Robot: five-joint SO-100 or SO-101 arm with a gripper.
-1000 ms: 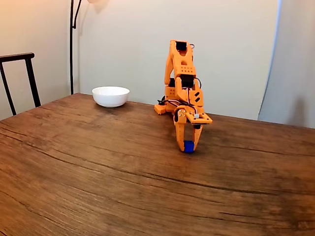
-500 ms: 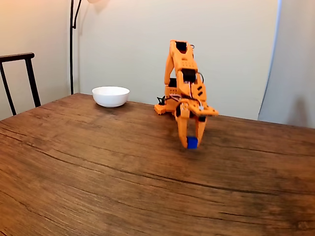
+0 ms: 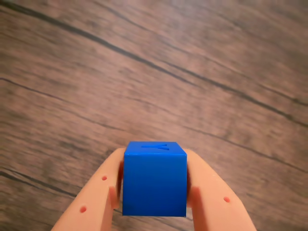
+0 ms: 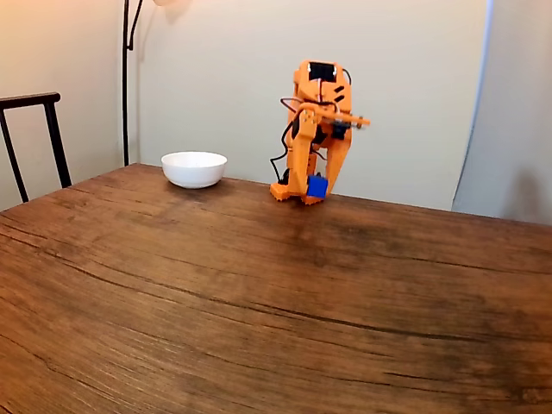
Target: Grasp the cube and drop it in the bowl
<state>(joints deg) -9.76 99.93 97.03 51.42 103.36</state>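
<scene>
Wrist view gives you the grip first: the pincer [image 3: 155, 204] is clamped on the blue cube [image 3: 155, 179], one orange finger [image 3: 98, 195] pressed to each side face, with the wood-grain counter [image 3: 154, 72] blurred underneath. The cube sits squarely between the pads and looks secure, so you probably have no need to squeeze harder. In the fixed view the pincer [image 4: 316, 188] hangs tips-down with the cube [image 4: 317, 186] lifted clear of the counter [image 4: 216, 285], close in front of the arm's base. The white bowl [image 4: 194, 169] stands on the counter well to the left in that view, near the far edge. For the carry, keep this height as you swing towards the bowl, so the cube passes above the rim. Stop over the bowl's middle, then let go; a release over the rim risks a bounce out.
</scene>
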